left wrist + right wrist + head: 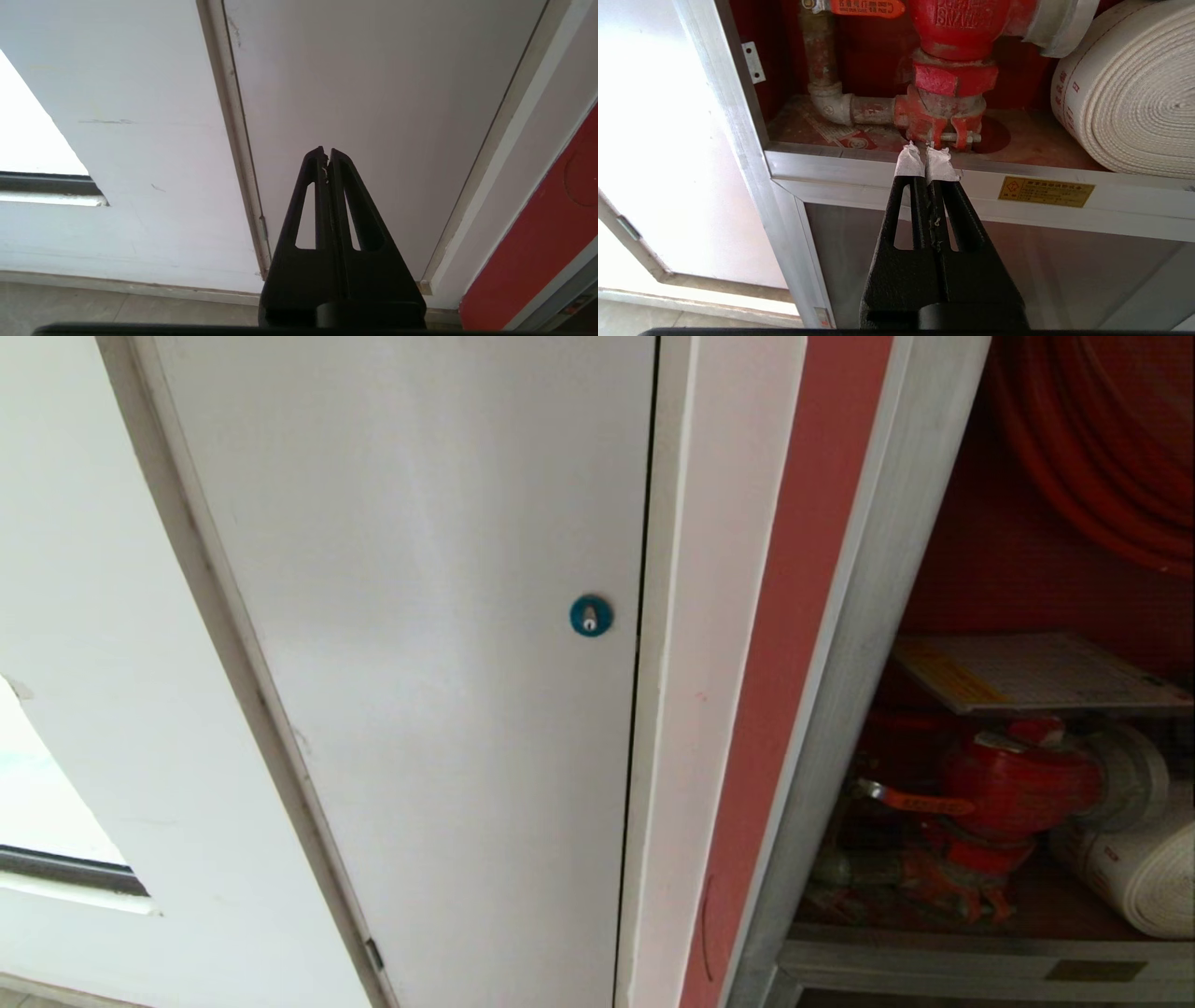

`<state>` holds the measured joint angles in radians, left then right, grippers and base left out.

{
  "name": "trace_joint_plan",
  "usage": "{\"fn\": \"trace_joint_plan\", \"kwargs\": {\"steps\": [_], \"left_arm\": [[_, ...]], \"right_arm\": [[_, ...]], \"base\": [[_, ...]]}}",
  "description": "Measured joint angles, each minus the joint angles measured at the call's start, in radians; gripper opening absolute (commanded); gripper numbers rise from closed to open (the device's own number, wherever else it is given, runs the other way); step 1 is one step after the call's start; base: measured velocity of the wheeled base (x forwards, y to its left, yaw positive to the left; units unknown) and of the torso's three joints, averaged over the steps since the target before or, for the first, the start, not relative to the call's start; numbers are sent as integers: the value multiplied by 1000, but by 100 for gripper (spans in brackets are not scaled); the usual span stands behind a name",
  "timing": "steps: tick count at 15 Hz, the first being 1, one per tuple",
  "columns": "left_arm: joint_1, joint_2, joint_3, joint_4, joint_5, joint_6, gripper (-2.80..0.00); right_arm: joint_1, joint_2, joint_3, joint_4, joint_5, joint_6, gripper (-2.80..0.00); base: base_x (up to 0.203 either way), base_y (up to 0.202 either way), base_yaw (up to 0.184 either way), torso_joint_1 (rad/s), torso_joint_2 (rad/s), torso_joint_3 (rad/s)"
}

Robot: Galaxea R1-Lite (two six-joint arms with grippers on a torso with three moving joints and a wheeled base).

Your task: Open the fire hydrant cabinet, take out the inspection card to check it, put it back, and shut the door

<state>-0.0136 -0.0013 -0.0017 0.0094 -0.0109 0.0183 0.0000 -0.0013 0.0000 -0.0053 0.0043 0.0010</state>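
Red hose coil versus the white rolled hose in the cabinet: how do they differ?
The red hose coil sits high in the cabinet; the white rolled hose lies on the cabinet floor, lower right. The red hose coil is smooth red tubing in wide loops; the white rolled hose is flat woven fabric wound into a tight roll. The inspection card lies between their levels. Both are only partly in view.

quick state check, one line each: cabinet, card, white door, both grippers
fire hydrant cabinet: open, red interior exposed
inspection card: inside the cabinet, lying flat above the red valve
white door: shut
left gripper: shut, empty, facing the white door
right gripper: shut, empty, facing the cabinet's lower frame
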Motion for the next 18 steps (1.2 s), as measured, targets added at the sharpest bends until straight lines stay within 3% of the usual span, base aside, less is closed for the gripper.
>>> {"fn": "trace_joint_plan", "kwargs": {"steps": [18], "left_arm": [[0,0,0,0,0,0,-280]], "right_arm": [[0,0,0,1,3,-8,-280]], "base": [[0,0,0,0,0,0]]}}
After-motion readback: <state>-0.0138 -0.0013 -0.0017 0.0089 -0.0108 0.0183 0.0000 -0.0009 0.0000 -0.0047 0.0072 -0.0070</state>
